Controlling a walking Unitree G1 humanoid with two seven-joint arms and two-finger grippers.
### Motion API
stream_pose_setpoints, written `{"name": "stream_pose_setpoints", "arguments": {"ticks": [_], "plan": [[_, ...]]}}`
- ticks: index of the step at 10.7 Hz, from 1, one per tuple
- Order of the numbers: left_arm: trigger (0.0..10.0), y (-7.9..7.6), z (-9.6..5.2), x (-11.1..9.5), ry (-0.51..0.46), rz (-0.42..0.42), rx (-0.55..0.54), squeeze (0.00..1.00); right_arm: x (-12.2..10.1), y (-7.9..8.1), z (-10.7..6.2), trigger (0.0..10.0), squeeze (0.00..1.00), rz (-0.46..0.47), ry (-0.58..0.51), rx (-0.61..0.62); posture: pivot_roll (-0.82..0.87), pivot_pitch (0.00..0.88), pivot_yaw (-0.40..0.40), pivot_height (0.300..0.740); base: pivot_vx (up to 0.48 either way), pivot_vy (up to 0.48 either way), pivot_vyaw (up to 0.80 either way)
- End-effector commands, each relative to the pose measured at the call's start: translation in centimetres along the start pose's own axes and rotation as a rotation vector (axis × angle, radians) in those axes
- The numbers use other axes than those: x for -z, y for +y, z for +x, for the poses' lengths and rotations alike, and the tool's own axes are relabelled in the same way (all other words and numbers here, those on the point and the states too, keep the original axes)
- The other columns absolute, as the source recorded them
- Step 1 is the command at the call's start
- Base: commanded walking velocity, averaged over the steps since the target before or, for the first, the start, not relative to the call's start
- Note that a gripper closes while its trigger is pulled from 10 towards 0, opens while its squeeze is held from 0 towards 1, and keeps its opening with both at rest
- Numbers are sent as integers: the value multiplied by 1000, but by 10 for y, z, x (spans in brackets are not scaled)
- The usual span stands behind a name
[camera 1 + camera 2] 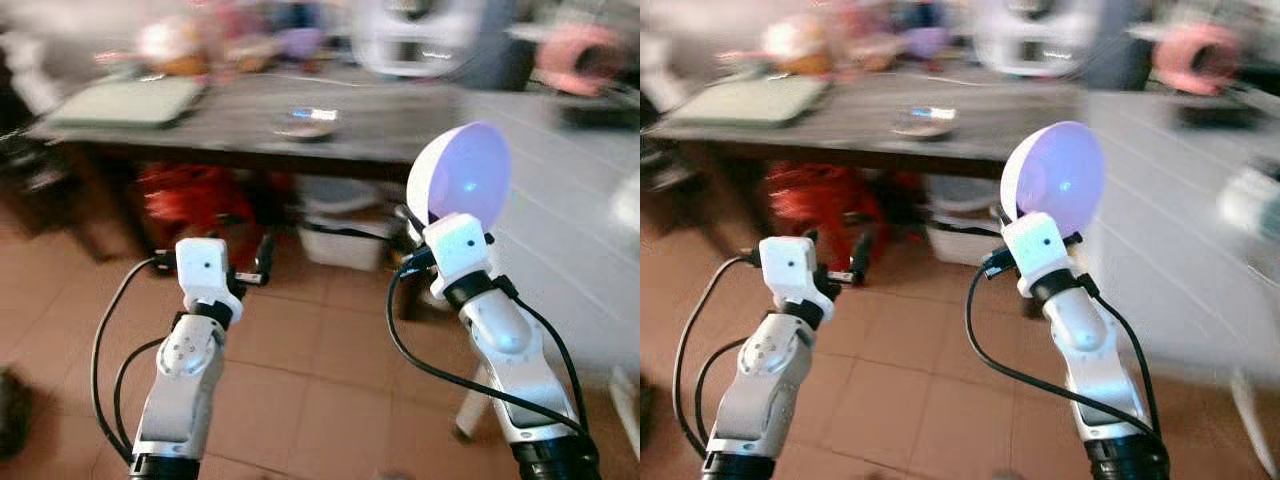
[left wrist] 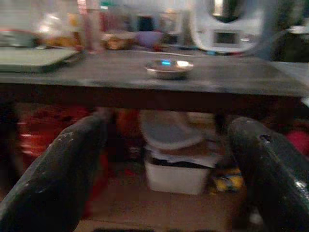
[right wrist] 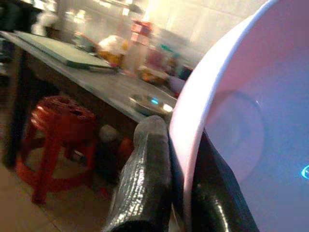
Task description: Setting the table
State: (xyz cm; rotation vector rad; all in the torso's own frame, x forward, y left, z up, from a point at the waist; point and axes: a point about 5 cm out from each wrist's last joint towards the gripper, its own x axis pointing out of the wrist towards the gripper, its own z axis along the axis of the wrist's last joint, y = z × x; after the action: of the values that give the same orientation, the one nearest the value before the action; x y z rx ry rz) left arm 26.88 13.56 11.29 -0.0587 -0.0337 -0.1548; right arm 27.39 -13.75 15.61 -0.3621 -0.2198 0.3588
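Right pincer [image 1: 425, 225]: raised ahead of the robot, fingers [image 3: 147, 169] clamped on the rim of a pale lilac bowl [image 1: 462, 180]. The bowl is held on edge, hollow side toward the head camera, short of the bench and in front of its right end.

Left pincer [image 1: 255, 262]: held out low at the robot's left, fingers [image 2: 58, 169] spread apart with nothing between them, pointing at the space under the bench.

Floor [image 1: 300, 390]: reddish-brown tiles beneath both arms.

Under the bench: red plastic stool [image 3: 58, 130] to the left; white bin [image 2: 181, 176] near the middle, with a pale rounded item resting on top of it.

Bench [image 1: 250, 125]: long dark top, running across the view beyond both pincers.

On the bench, near the middle: small shallow metal dish [image 1: 305, 122], standing alone.

On the bench, left end: flat green board or tray [image 1: 125, 100].

On the bench, far edge: a row of blurred jars and packets [image 2: 87, 29], and a small purple bowl [image 2: 149, 37]; details not legible.

On the bench, at the back, right of centre: white appliance [image 2: 227, 26] with a dark panel.

Far right: pink ring-shaped object [image 1: 585, 60], blurred.
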Motion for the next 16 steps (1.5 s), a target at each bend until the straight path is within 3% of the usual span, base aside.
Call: {"name": "stream_pose_setpoints", "arguments": {"ticks": [1,7,16], "plan": [[10000,7,1,1,5,26,-28,0,-5,5,2,10000,0,13,-21,-7,-90,2,60,740,439,0,0],[10000,5,2,0,-1,24,-17,0,4,5,0,10000,0,66,24,31,-88,3,70,740,440,0,0],[10000,5,4,-2,-12,40,-14,0,2,9,13,10000,0,55,8,5,-83,1,76,740,348,323,0]]}}
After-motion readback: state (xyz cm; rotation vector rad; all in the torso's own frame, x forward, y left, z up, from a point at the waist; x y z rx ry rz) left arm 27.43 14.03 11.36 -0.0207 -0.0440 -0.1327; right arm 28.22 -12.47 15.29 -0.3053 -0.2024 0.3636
